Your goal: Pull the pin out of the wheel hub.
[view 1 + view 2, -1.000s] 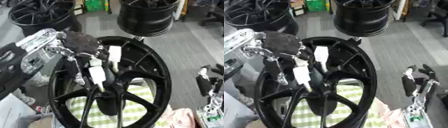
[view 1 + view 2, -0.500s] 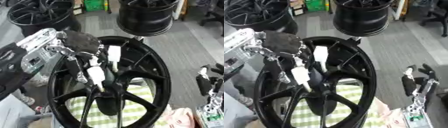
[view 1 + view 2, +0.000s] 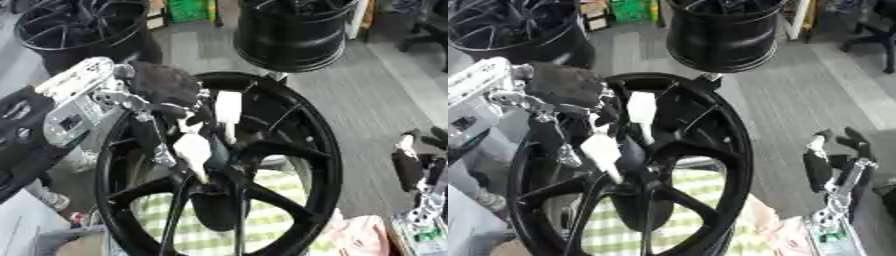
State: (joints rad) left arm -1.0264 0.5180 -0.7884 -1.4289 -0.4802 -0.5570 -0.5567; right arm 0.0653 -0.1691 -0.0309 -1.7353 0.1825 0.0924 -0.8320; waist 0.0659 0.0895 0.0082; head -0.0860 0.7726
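A black spoked wheel hub [image 3: 302, 150] stands upright in the middle of both views. My left hand [image 3: 162, 85], black with silver and white parts, comes in from the left and reaches into the wheel toward its centre [image 3: 214, 172]. The hand holds a white piece there. My right hand [image 3: 820, 167] rests idle at the lower right, fingers up and relaxed, well away from the wheel.
Another black wheel [image 3: 297, 35] stands just behind the hub, and a third [image 3: 74, 27] is at the back left. A green-and-white checked cloth [image 3: 280, 220] lies under the hub. A grey plank floor [image 3: 376, 95] runs along the right.
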